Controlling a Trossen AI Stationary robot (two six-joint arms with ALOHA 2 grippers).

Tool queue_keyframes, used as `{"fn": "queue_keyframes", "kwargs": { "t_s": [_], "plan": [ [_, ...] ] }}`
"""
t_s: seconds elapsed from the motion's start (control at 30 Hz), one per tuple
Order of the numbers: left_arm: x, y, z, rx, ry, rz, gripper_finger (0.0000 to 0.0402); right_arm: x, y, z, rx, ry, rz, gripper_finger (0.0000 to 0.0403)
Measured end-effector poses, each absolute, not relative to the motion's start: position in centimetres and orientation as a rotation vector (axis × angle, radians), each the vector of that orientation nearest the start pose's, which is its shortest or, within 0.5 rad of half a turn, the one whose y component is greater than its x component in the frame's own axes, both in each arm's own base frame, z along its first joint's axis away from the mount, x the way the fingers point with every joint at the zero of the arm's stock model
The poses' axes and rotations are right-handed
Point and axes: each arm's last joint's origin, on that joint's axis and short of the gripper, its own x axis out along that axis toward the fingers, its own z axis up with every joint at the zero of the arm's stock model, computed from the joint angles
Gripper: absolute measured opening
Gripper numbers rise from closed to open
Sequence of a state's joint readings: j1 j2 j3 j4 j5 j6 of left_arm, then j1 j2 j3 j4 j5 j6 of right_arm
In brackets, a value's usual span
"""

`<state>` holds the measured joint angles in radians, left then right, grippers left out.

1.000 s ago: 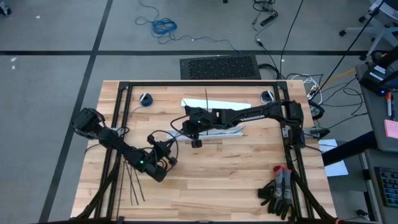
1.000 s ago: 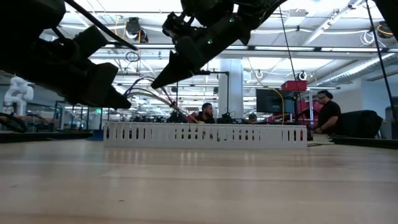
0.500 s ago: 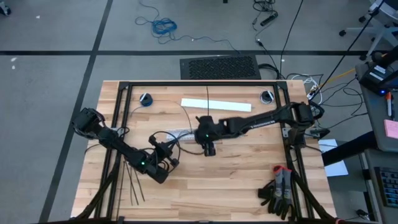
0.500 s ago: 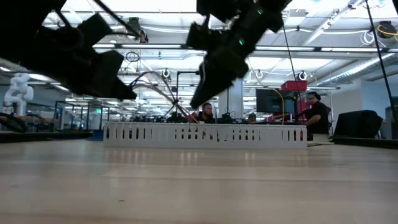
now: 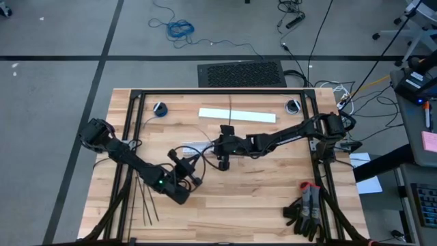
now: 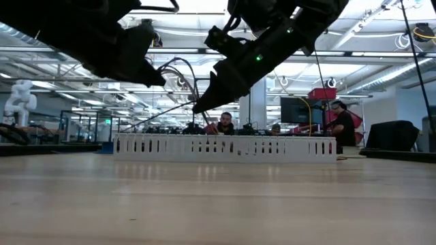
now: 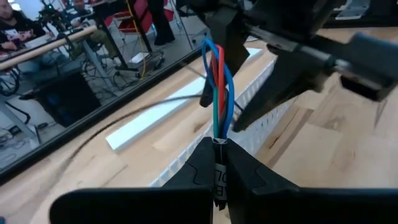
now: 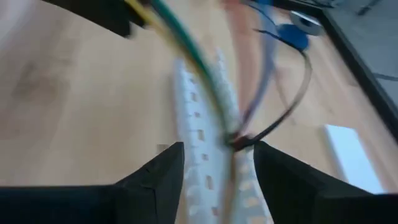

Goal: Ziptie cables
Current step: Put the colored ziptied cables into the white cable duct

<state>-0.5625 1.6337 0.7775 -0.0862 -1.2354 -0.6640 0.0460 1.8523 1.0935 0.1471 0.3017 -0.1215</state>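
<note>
Mid-table, above the wood, the left gripper is clamped tight on one end of the cables, a short bundle of thin blue, red and green wires that rises clear of its closed fingers. The right gripper faces it from just beyond the bundle's free end, jaws parted with nothing between them that I can confirm; a dark loop, probably one thin black plastic ziptie, curves ahead of its fingertips, near the wires. Spare black zipties lie on the table behind the left gripper, by the table's near-left edge. The long white slotted plastic duct sits under and beyond both grippers.

Risks, as judged:
- The loop appears unheld; it may slide off the bundle or spring open if the right gripper closes off-target.
- Wires splay past the clamp, so a strand could escape the loop.
- The grippers sit close together; a small misjudged approach could knock the bundle or collide fingers.
</note>
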Motion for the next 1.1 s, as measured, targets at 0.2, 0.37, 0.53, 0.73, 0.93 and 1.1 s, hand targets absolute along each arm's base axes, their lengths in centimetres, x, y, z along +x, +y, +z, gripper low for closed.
{"fn": "queue_keyframes", "kwargs": {
  "t_s": [0.2, 0.37, 0.53, 0.73, 0.93, 1.1],
  "plan": [
    [26.1, -13.2, 16.4, 0.137, 0.356, 0.767, 0.0014, 39.1, 0.9, 17.8, -0.220, 0.615, -0.225, 0.0161],
    [26.1, -13.2, 16.4, 0.135, 0.355, 0.768, 0.0014, 39.0, 0.9, 17.7, -0.208, 0.624, -0.228, 0.0118],
    [25.7, -13.1, 16.9, 0.146, 0.362, 0.768, 0.0014, 38.8, 0.6, 17.4, -0.220, 0.668, -0.228, 0.0019],
    [24.3, -12.6, 18.7, 0.172, 0.389, 0.749, 0.0013, 38.7, 0.3, 17.5, -0.214, 0.679, -0.224, 0.0004],
    [22.4, -11.4, 20.1, 0.126, 0.481, 0.721, 0.0013, 38.6, 0.3, 17.5, -0.214, 0.697, -0.221, 0.0001],
    [21.9, -11.0, 20.0, 0.091, 0.522, 0.728, 0.0013, 38.6, 0.2, 17.3, -0.216, 0.702, -0.222, 0.0000]
  ]
}}
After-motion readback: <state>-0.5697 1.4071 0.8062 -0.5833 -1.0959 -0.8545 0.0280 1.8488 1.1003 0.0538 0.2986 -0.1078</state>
